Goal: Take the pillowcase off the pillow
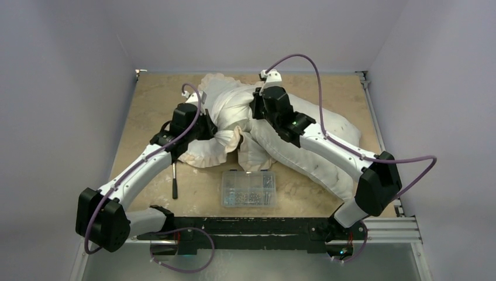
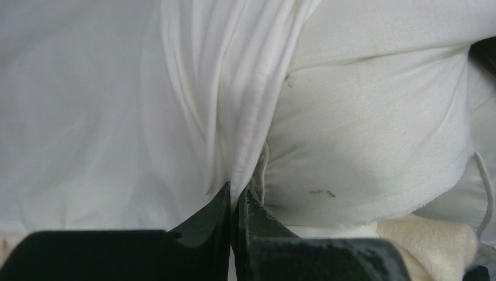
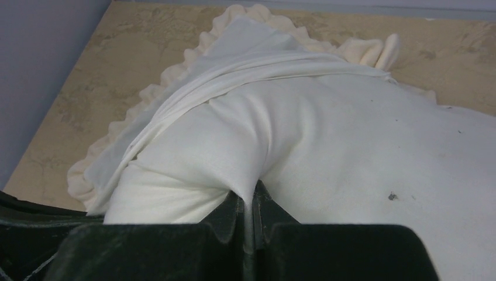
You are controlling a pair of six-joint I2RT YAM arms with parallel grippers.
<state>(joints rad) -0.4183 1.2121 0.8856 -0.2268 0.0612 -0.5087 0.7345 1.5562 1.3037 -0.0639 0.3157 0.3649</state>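
Left hand point(image 2: 236, 196) clamped on pillowcase point(image 2: 199, 88), right hand point(image 3: 250, 202) clamped on pillow point(image 3: 362, 152); box point(image 1: 248, 189), tool point(image 1: 174, 180) nearby

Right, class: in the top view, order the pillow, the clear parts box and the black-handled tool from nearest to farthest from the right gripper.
1. pillow: pinched in the right gripper, far side, centre-right.
2. clear parts box: near side, centre.
3. black-handled tool: near side, further left.
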